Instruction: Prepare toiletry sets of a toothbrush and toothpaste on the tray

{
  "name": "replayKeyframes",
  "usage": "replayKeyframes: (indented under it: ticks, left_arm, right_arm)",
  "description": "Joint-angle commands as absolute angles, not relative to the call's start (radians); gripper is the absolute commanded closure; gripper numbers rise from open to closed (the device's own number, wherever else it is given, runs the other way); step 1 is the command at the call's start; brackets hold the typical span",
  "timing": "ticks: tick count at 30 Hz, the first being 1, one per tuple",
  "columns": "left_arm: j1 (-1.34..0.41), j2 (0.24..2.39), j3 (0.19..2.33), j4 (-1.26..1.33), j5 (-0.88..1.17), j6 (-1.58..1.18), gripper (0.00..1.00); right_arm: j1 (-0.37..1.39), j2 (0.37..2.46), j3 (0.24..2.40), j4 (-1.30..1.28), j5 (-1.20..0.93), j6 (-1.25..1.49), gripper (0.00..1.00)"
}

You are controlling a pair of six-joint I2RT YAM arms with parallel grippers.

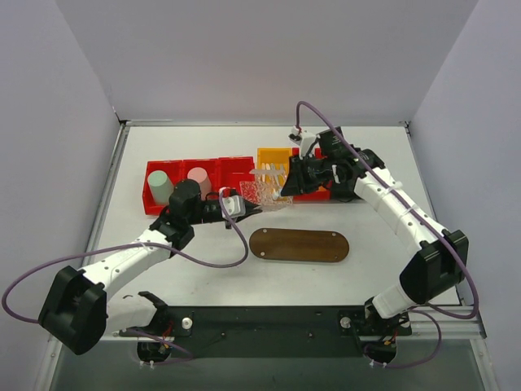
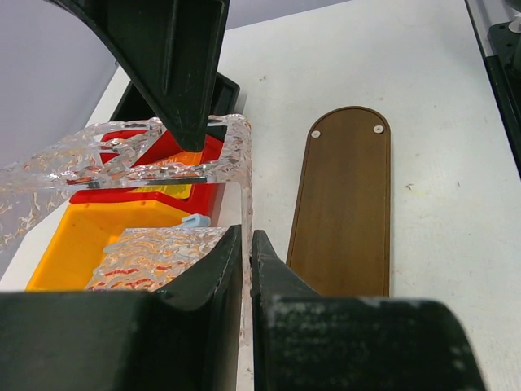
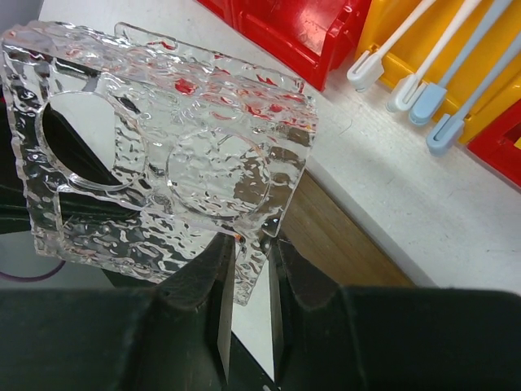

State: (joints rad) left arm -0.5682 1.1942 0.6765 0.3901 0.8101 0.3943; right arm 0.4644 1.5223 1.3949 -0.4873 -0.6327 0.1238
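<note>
Now one rippled clear holder point(image 3: 203, 163) is clamped by left gripper point(image 2: 247, 241) and right gripper point(image 3: 251, 246); four slim toothbrushes point(image 3: 404, 92) are seen.

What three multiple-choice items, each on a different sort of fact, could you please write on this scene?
1. Where is the holder? A flat on the table; B gripped by the left end effector and the right end effector; C inside a red bin.
2. How many brush heads show in the right wrist view? A one; B four; C seven.
3. What state is the tray in? A bare; B bearing a cup; C bearing brushes.
Key: 1 B, both clamp its walls. 2 B, two white and two pale blue. 3 A, only wood shows.
</note>
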Motion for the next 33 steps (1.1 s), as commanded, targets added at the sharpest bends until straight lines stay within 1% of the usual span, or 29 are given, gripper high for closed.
replayKeyframes:
  ticks: [1,3,4,5,7,8,9,12,14,18,26,33]
  left_arm:
    - [-0.571,1.184,0.690,0.517,0.752,0.321,0.93]
    - [-0.571,1.177,0.706,0.477,0.701,0.318,0.71]
    - [-0.571,1.167,0.713,0.454,0.686,0.321,0.45]
    - [-0.571,1.161,0.725,0.431,0.674,0.325,0.36]
    - [-0.569,1.149,0.761,0.333,0.647,0.353,0.21]
    - [-0.569,1.146,0.773,0.301,0.638,0.362,0.19]
    - [-0.569,1.143,0.803,0.229,0.620,0.368,0.17]
    - [-0.561,1.132,0.834,0.129,0.598,0.396,0.16]
    - [-0.549,1.127,0.860,0.097,0.580,0.394,0.16]
    - [-0.525,1.134,0.908,0.031,0.546,0.383,0.15]
    - [-0.466,1.132,0.920,0.069,0.502,0.387,0.15]
    - [-0.448,1.134,0.884,0.117,0.500,0.388,0.15]
  right_arm:
    - [0.479,1.454,1.393,-0.528,-0.603,0.049,1.00]
    - [0.479,1.421,1.384,-0.546,-0.537,0.040,1.00]
    - [0.479,1.410,1.379,-0.552,-0.520,0.035,1.00]
    - [0.479,1.398,1.379,-0.580,-0.503,0.026,1.00]
    - [0.480,1.393,1.388,-0.618,-0.462,0.008,1.00]
    - [0.479,1.384,1.388,-0.647,-0.442,0.008,1.00]
    - [0.480,1.378,1.367,-0.655,-0.422,0.008,1.00]
    - [0.479,1.345,1.332,-0.673,-0.341,0.008,1.00]
    - [0.479,1.319,1.293,-0.686,-0.299,0.012,1.00]
    - [0.479,1.279,1.200,-0.687,-0.284,0.031,1.00]
    - [0.463,1.212,1.030,-0.585,-0.256,0.149,1.00]
    - [0.442,1.198,0.966,-0.522,-0.282,0.225,1.00]
